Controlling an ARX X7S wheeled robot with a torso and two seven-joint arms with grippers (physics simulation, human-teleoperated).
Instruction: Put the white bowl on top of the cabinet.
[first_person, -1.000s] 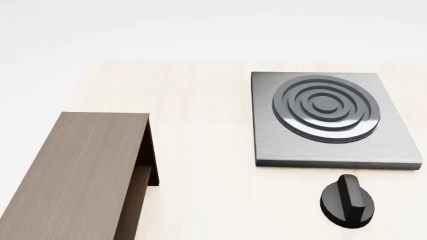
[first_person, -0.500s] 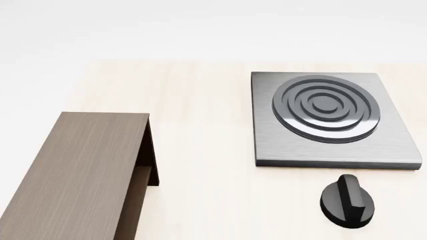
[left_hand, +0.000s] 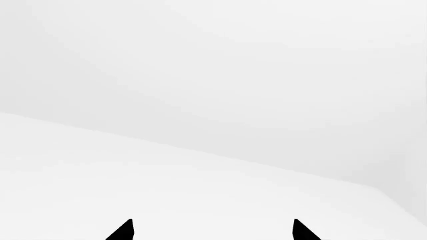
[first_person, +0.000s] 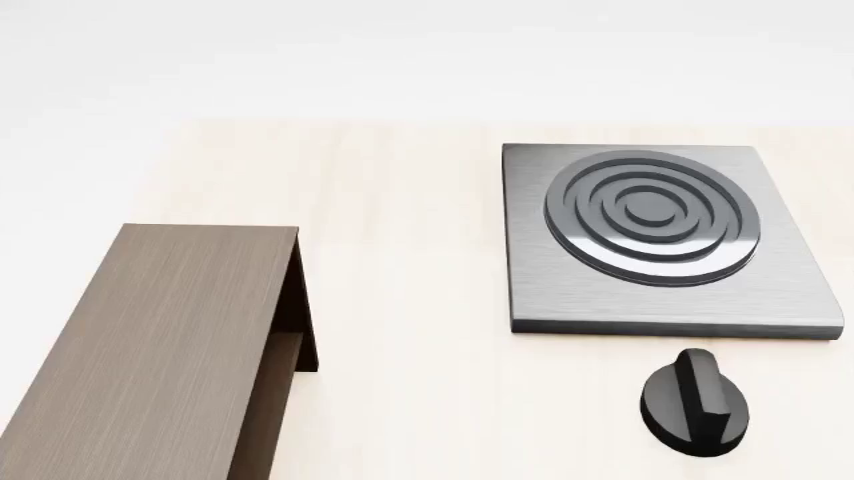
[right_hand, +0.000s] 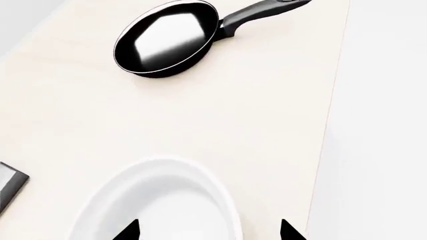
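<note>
White bowl (right_hand: 157, 205) empty, black frying pan (right_hand: 167, 37) empty — right gripper (right_hand: 209, 232) spread, left gripper (left_hand: 212, 231) spread, clutching nothing

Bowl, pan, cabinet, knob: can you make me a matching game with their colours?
Things:
1. bowl
2. pan
3. cabinet
4. stove plate

Colours:
A. dark brown wood
B. grey metal
C. white
D. black, shiny inside

Pairs: 1-C, 2-D, 3-A, 4-B. The knob is black too, so I swapped it for the plate.
</note>
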